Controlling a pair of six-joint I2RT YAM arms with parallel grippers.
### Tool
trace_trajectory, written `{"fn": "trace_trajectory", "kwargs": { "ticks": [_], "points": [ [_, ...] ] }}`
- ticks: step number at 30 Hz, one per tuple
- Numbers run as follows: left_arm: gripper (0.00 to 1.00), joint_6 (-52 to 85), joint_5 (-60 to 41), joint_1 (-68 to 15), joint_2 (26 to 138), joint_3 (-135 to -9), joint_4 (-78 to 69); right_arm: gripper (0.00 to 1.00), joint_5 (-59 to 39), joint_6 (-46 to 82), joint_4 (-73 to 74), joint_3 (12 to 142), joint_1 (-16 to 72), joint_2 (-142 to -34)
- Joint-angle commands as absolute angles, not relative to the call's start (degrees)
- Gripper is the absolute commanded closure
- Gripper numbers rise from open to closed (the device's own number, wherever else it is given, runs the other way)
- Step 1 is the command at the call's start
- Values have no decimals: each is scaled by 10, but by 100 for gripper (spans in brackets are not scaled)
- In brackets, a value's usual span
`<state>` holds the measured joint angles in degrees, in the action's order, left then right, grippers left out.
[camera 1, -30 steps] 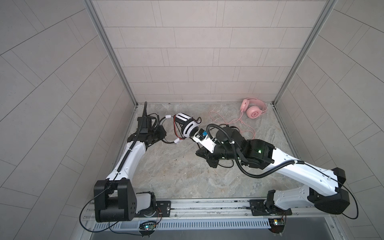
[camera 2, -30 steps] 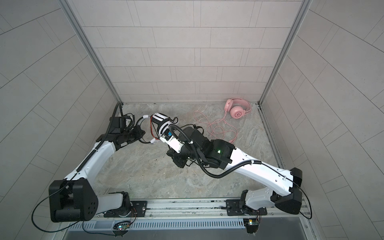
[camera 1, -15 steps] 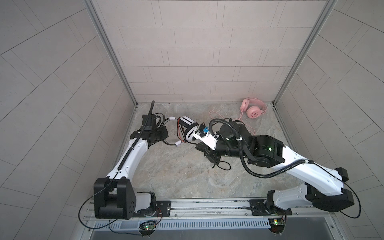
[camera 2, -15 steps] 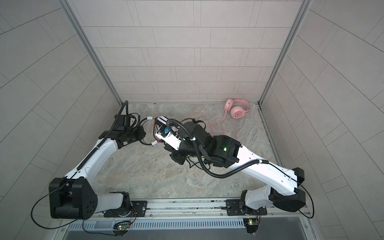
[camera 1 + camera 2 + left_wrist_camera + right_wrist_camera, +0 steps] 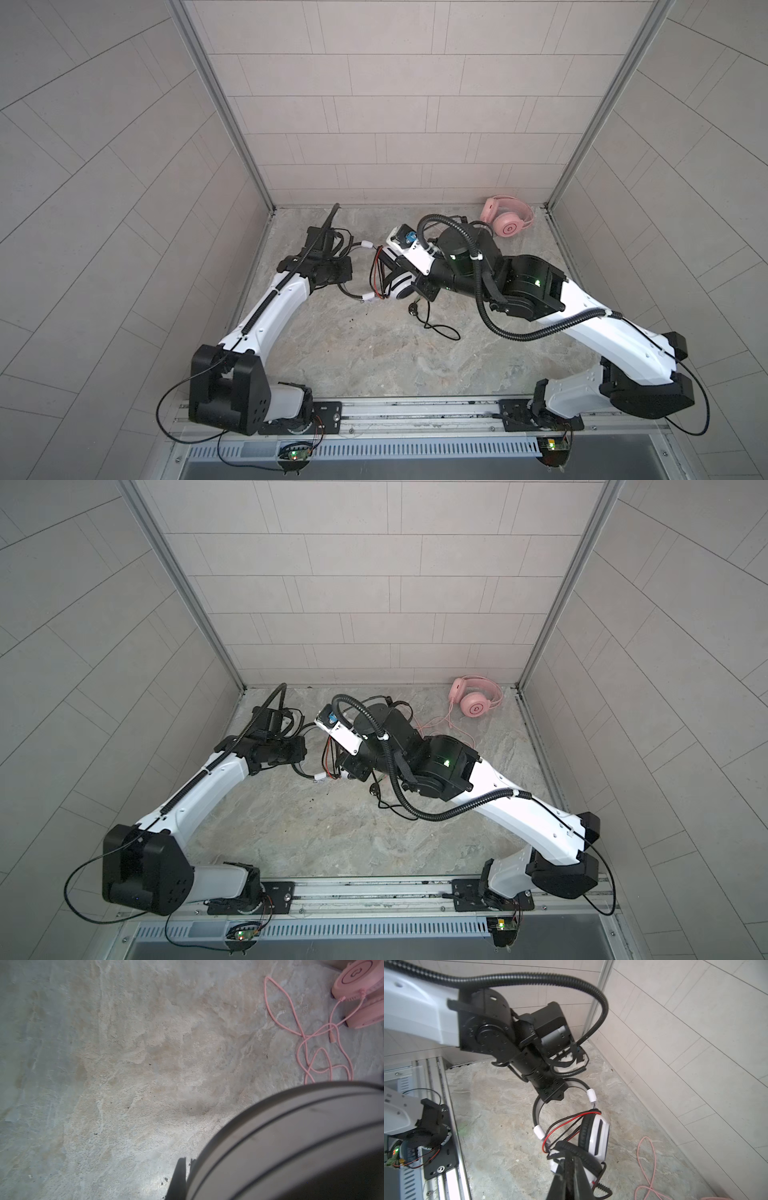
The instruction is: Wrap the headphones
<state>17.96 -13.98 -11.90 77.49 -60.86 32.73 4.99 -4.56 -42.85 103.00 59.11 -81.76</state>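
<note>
Right wrist view, left tool (image 5: 550, 1098) gripping white headset (image 5: 599, 1134), right tool (image 5: 568, 1160) clenched beside it

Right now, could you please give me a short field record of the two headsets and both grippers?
white headset: black-and-red cord looped across it
left gripper: jaws shut on white headset's headband
right gripper: jaws shut by an ear cup; pinched item unclear
pink headset: on floor, far right corner; pink cord loose
</note>
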Motion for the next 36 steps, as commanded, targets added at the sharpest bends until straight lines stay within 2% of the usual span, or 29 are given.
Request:
{"fn": "trace_trajectory", "kwargs": {
  "ticks": [1,13,17,19,25,32,36],
  "points": [
    [100,166,-165,-133,773,-635,324,91,41,-59,-425,1052,563,-826],
    [100,135,-299,-186,801,-650,309,91,-47,-36,-401,1019,438,-872],
    [100,118,-303,-194,789,-649,306,91,-164,13,-387,1002,375,-901],
    [100,112,-313,-193,780,-651,307,91,-193,29,-375,982,356,-914],
    [100,118,-338,-192,746,-630,266,90,-191,32,-360,932,344,-950],
    [100,118,-347,-182,723,-611,237,74,-273,94,-297,874,337,-940],
    [100,125,-325,-172,717,-605,235,64,-275,103,-287,853,321,-915]
  ]
}}
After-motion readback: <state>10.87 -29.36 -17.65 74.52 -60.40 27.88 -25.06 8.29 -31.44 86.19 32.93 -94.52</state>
